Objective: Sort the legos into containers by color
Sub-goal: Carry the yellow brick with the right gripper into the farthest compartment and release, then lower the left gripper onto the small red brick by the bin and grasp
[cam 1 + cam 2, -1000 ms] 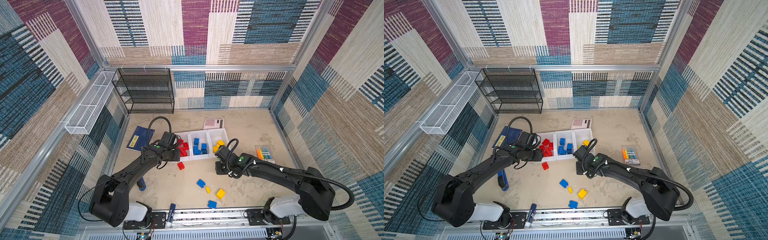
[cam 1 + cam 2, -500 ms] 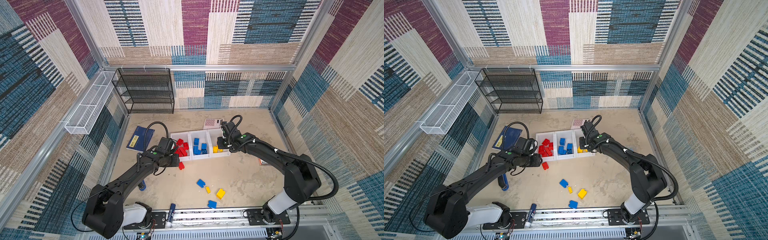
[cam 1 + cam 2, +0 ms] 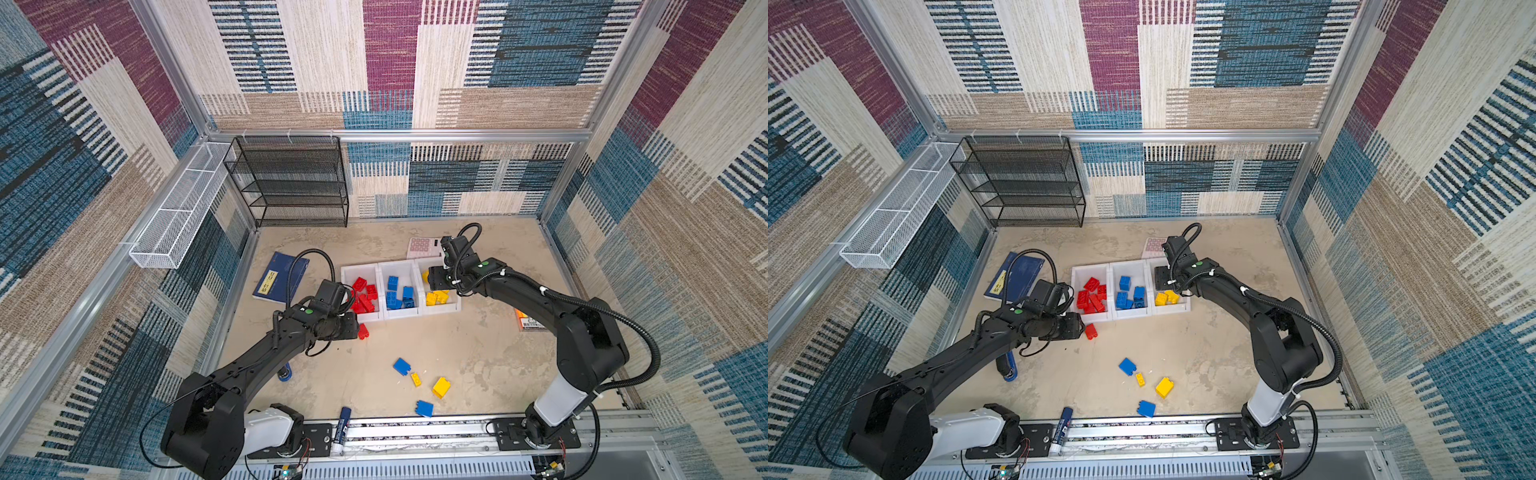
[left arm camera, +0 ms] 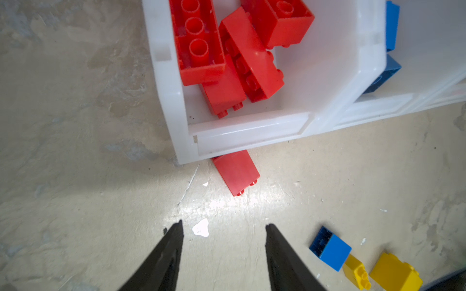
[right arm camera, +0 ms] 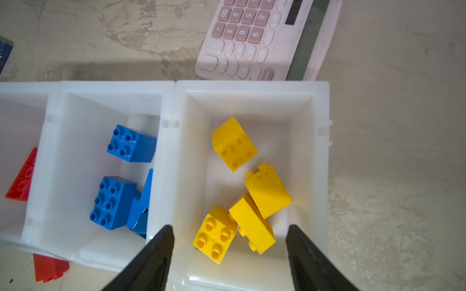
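The containers (image 3: 415,312) are three joined white bins. Red legos (image 3: 365,293) fill the left one, blue legos (image 3: 398,291) the middle one and several yellow legos (image 5: 252,196) the right one. A loose red lego (image 4: 237,172) lies on the table against the front of the red bin. My left gripper (image 4: 223,226) hovers open and empty just short of it. My right gripper (image 5: 229,229) hangs open over the yellow bin with nothing between its fingers. Two blue legos (image 3: 402,366) (image 3: 424,408) and two yellow legos (image 3: 416,379) (image 3: 441,387) lie loose near the front.
A pink calculator (image 3: 423,248) lies behind the bins and a blue book (image 3: 280,278) to their left. A glue stick (image 3: 344,424) rests at the front rail. A black mesh rack (image 3: 291,183) and a white wire basket (image 3: 178,216) stand at the back left. An orange pack (image 3: 530,322) lies under the right arm.
My right gripper has swung from in front of the bins to above the yellow bin and has opened. My left gripper has drawn back from the red bin towards the loose red lego.
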